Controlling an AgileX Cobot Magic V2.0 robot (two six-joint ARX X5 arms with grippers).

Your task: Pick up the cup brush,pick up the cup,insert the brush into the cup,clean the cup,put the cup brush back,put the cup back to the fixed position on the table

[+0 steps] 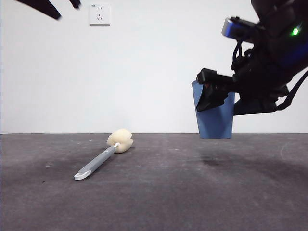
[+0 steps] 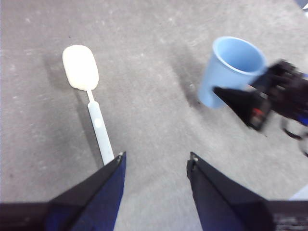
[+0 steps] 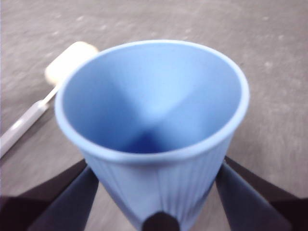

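Observation:
The blue cup (image 1: 216,120) hangs upright just above the table (image 1: 168,192) at the right, and my right gripper (image 1: 211,96) is shut on its ribbed wall from the side. In the right wrist view the cup (image 3: 154,120) fills the picture, a jaw on each side of it, its inside bare. The cup brush (image 1: 103,156) lies flat left of centre, its cream sponge head (image 1: 120,140) pointing away and its white tip nearest. My left gripper (image 2: 156,161) is open high above the table, over the near end of the brush (image 2: 96,120), and holds nothing.
A white wall with a power socket (image 1: 99,14) stands behind the table. The left arm shows only as a black tip (image 1: 48,7) at the top left of the front view. The cup's shadow (image 1: 216,161) falls on the table below it.

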